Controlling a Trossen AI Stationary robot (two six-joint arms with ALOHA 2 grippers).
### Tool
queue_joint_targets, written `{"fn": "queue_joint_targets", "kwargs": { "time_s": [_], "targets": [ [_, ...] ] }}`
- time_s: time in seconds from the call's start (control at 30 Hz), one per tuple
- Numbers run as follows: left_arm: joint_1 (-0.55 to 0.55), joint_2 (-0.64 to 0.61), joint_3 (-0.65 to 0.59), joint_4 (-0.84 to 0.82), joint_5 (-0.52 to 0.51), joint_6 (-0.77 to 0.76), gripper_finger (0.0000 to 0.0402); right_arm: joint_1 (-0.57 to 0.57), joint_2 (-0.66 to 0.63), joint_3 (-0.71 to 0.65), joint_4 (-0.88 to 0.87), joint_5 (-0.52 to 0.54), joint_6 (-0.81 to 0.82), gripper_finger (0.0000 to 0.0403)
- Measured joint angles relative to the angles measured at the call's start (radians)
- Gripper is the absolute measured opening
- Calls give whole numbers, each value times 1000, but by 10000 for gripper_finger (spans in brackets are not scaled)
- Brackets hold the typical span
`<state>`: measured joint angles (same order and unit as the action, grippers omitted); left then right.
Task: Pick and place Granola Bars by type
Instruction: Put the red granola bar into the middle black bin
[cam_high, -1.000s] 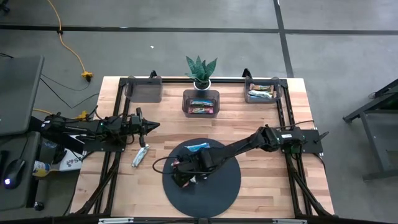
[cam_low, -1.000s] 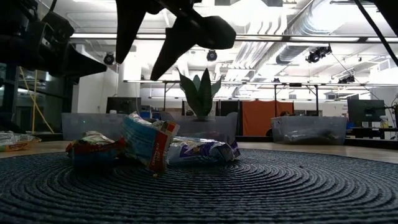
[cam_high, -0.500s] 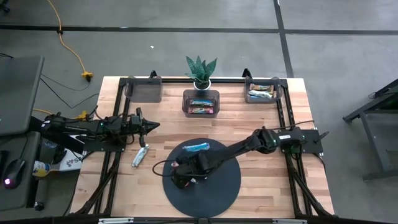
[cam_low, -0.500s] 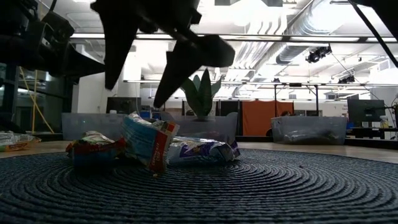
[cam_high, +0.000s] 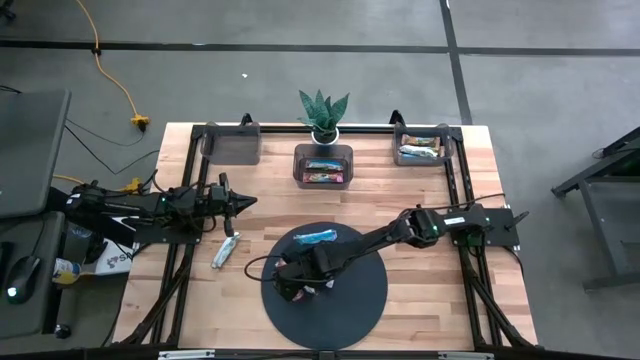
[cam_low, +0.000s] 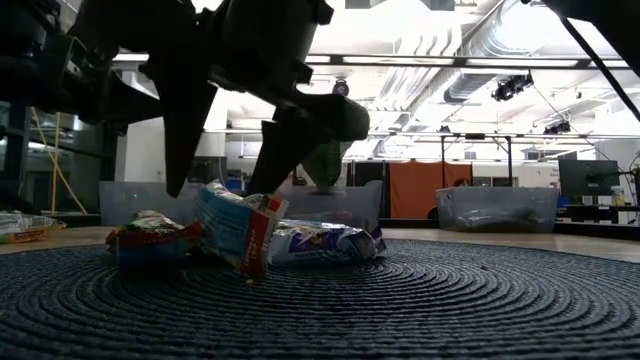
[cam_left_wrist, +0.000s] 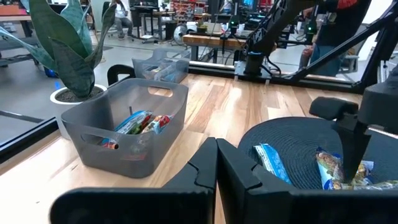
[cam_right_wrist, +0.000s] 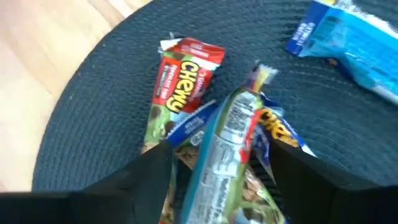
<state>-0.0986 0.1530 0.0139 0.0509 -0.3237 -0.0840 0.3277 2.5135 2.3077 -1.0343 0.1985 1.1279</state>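
The right claw (cam_low: 232, 150) hangs with its fingers spread wide, straddling a shiny silver-green wrapped granola bar (cam_right_wrist: 235, 140) that lies across the heap at the round dark woven mat's (cam_high: 352, 300) nine o'clock side. Just beside that bar lies a red-wrapped bar (cam_right_wrist: 180, 84), and a blue-and-orange one (cam_right_wrist: 280, 134) shows from under it. The judged risk is that the closing fingers pinch two overlapping wrappers together, or nudge the slick pile aside. A light blue bar (cam_high: 316, 237) lies apart at the mat's twelve o'clock. The left claw (cam_high: 243, 202), closed and empty, waits over the wooden bench (cam_high: 420, 300) at its nine o'clock side.
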Motion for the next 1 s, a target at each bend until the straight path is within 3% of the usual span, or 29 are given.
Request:
{"fn": "queue_joint_targets", "kwargs": {
  "time_s": [0.37, 1.0],
  "targets": [
    [0, 0, 0, 0, 0, 0, 1, -3, 23, 0, 22, -29, 14, 230],
    [0, 0, 0, 0, 0, 0, 1, -3, 23, 0, 25, -51, -9, 85]
  ]
}}
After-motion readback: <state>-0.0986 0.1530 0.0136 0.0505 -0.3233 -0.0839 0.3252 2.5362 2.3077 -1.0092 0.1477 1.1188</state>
